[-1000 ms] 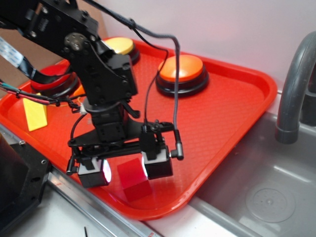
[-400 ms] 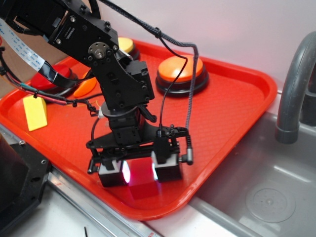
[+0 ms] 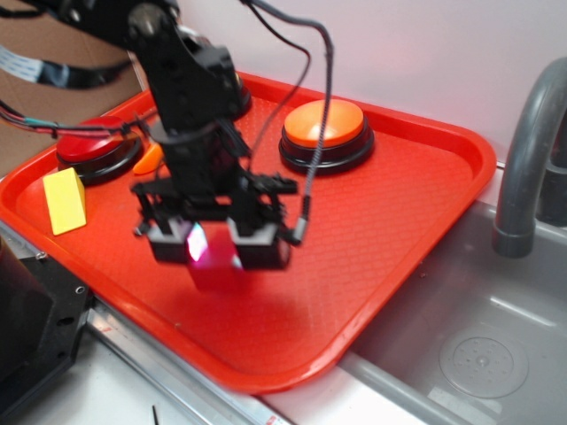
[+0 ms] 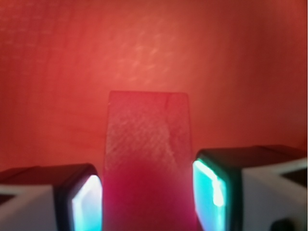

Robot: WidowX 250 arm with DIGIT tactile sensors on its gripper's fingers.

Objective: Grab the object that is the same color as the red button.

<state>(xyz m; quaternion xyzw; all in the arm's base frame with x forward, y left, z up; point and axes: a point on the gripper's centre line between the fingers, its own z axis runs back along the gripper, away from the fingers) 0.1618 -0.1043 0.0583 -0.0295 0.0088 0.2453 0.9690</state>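
Tool pinching the red cube, one pad on each side face. In the wrist view the cube fills the gap between the two lit pads, both pressed to its sides. In the exterior view the cube looks clear of the tray floor, with a shadow under it, though motion blur makes the gap hard to judge.

Location: cube sits over the near-middle part of the red tray, left of tray centre.

Red button at the far-left part of the tray, partly hidden behind the arm. Orange button at the far-middle, well apart from the tool. Yellow wedge block near the left tray edge, just in front of the red button. Orange crescent piece just right of the red button, mostly hidden by the arm.

Tray rests on the counter, next to a grey sink on the right, with a grey faucet at the far right.
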